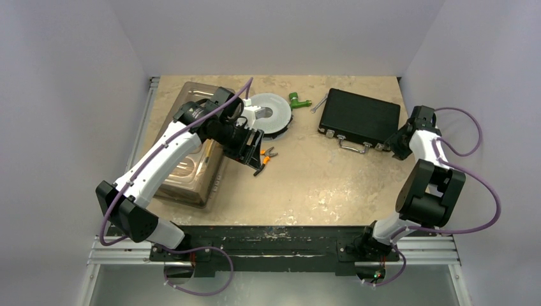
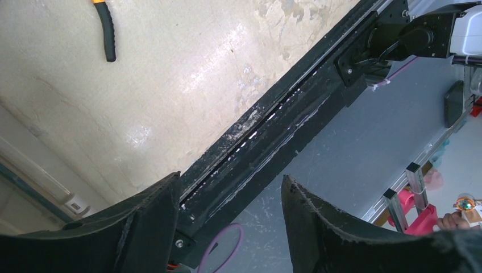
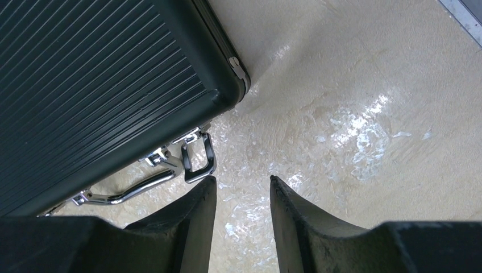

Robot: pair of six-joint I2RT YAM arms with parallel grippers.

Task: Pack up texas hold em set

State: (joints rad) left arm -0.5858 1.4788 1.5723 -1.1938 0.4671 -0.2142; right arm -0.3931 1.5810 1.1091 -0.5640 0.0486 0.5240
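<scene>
The texas hold em set shows as a black ribbed briefcase, lid down, lying flat at the back right of the table. Its chrome handle faces the near side. In the right wrist view the case fills the upper left, with a chrome latch loop hanging loose beside the handle. My right gripper hovers off the case's near right corner, open and holding nothing, its left fingertip just short of the latch loop. My left gripper stands open and empty at mid-table.
A large clear plastic bin lies under the left arm. A round grey spool, a green fitting and a metal wrench sit at the back. Orange-handled pliers lie by the left gripper.
</scene>
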